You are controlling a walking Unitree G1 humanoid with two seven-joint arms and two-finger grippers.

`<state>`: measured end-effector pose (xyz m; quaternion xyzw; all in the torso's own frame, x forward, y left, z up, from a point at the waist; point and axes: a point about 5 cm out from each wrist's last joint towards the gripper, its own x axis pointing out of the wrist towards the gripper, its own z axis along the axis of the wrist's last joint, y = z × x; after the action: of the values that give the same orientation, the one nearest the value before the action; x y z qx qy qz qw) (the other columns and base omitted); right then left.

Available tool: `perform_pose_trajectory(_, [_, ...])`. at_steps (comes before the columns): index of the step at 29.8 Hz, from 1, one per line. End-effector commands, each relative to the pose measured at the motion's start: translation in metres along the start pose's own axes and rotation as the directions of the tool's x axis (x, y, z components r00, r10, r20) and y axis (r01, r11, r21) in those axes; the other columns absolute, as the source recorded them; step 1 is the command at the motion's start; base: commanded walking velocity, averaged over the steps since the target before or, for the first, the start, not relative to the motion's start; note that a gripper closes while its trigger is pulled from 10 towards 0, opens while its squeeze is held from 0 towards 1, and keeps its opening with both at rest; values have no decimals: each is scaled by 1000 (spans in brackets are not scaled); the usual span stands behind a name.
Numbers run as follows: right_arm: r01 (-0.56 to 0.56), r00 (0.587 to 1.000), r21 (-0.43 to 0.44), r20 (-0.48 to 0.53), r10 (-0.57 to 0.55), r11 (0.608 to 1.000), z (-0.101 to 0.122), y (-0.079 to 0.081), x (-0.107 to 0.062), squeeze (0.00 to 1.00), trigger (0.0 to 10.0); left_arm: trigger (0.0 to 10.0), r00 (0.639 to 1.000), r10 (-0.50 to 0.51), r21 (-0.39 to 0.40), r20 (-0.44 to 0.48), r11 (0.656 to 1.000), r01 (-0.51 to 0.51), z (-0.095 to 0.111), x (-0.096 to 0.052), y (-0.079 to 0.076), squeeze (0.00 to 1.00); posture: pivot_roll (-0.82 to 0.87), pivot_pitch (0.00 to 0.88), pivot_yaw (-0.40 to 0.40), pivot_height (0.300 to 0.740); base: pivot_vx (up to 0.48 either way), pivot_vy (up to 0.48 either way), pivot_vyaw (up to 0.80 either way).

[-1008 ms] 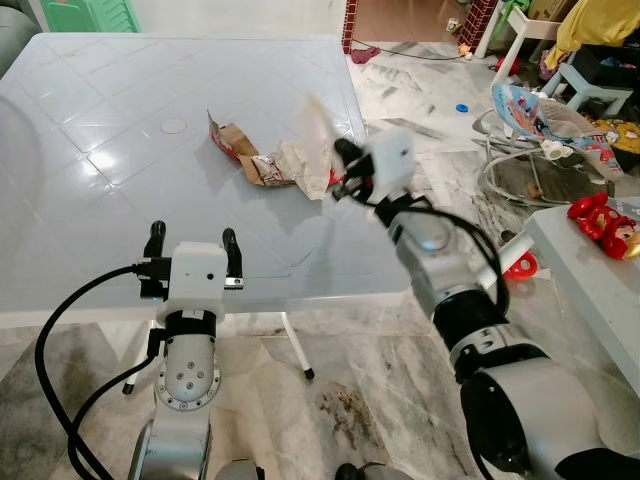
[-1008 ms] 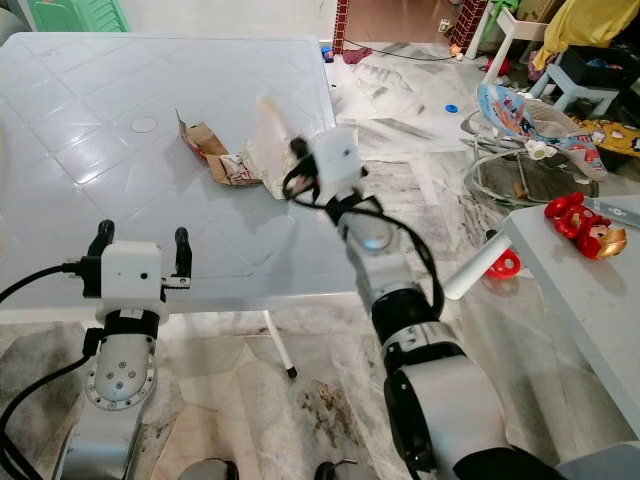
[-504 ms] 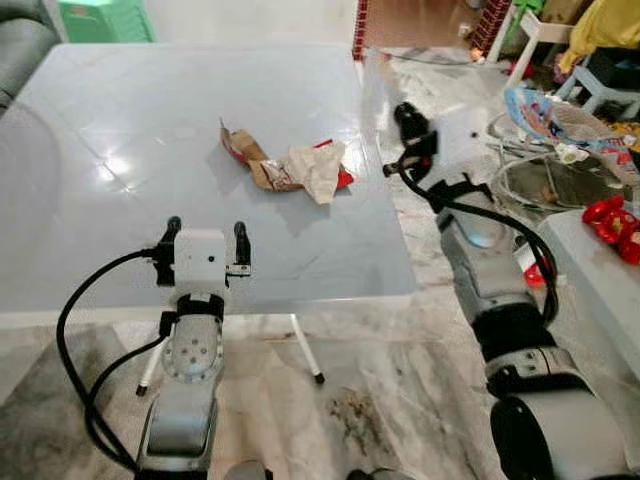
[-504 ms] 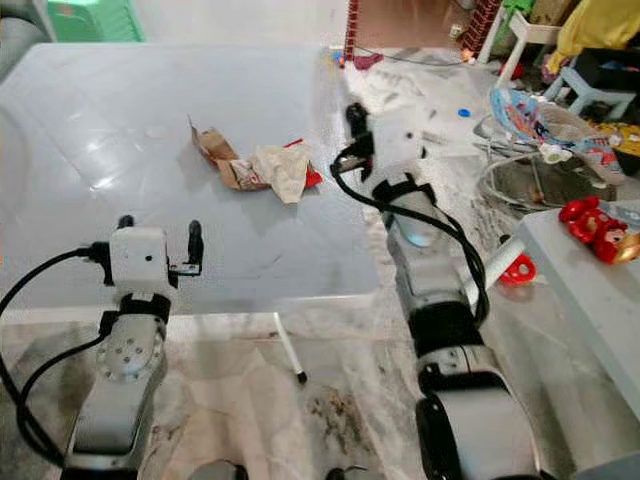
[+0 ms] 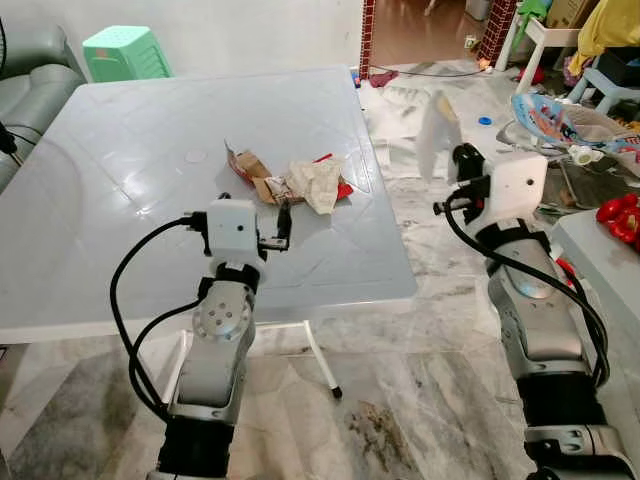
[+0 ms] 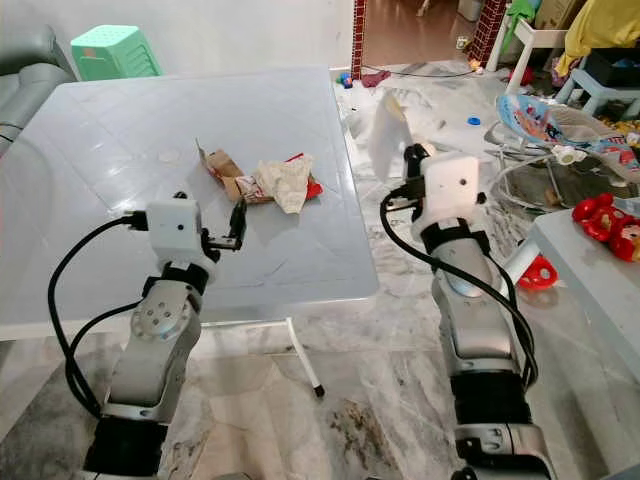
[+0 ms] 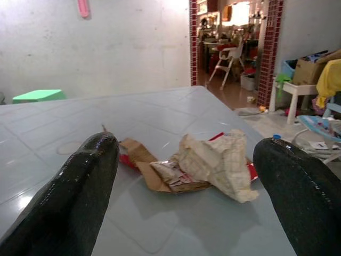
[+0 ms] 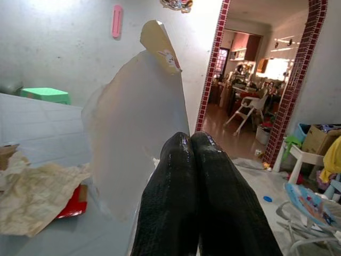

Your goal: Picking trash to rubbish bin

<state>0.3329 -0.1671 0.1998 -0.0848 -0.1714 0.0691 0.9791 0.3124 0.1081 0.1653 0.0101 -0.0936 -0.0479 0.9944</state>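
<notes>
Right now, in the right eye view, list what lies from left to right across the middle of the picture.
Left gripper → torn cardboard → crumpled paper → white wrapper held up in the right gripper's fingers → baby bouncer → red toy.

Red wrapper [image 7: 248, 169] mostly hidden beneath crumpled paper [image 7: 216, 162]; paper sheet's [image 8: 136, 138] lower edge hidden behind right claw [image 8: 191, 140].

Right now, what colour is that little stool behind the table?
The stool is light green, clearest in the right eye view, by the table's far left corner.
</notes>
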Motion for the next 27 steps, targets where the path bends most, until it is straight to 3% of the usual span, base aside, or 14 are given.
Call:
perform_pose_trajectory(1, [-17,1000,4,5,17,1000,5,3,-3,0,0,10000,1000,-9,-16,-3,1000,9,-3,0,-2,0,3,20,29,740,0,0,0])
perform_pose_trajectory(10, [-51,998,57,-36,53,997,5,15,-8,0,0,10000,1000,3,-33,-10,999,-3,-6,1,2,0,5,14,25,740,0,0,0])
perform_pose_trajectory(12, [-41,995,138,-83,53,990,-1,17,-10,0,0,10000,1000,16,-38,-7,999,-16,-5,1,6,0,9,13,21,740,0,0,0])
perform_pose_trajectory(17, [4,984,225,-175,37,974,-16,12,-22,0,0,10000,999,47,-8,-19,999,-47,-9,-4,17,0,11,7,19,740,0,0,0])
perform_pose_trajectory(20, [-23,978,175,-199,58,984,-21,5,-38,0,0,10000,997,59,16,-45,998,-59,-17,-15,28,0,7,0,19,740,0,0,0])
perform_pose_trajectory(27, [-6,971,145,-236,41,989,-25,-8,-51,0,0,10000,996,64,32,-60,998,-62,-22,-23,35,0,6,0,18,740,0,0,0])
